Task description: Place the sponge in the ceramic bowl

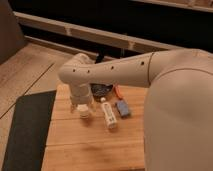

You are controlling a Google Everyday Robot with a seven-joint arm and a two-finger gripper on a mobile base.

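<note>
Far left: a dark mat [27, 130] beside the wooden table [75, 145]. Next, the gripper [83, 109], hanging well above the table's left part, just near-left of the bowl [101, 90] and well left of the sponge. It is partly open. Bowl toward the table's far edge, partly hidden behind the arm [115, 70]; no sponge in the part that shows. Right of the gripper, a white bottle [108, 116] lying flat, between gripper and sponge. Then a thin orange item [118, 92], just right of the bowl. Sponge [123, 108] flat on the table, just right of the bottle, near-right of the bowl and outside it.

Looks like a reach for the sponge. To do it well:
- Travel right, high enough to clear the bottle.
- Stop straight above the sponge's middle before descending.
- Close across the short sides, not the ends.
- Mind the 2 close neighbours: the bottle on the left, the orange item beyond.
- Squeeze gently, since it looks soft, and lift straight up before swinging far-left to the bowl.

Long axis running near to far, roughly parallel with the bottle. Far end leaning slightly left toward the orange item; near end slightly right.
</note>
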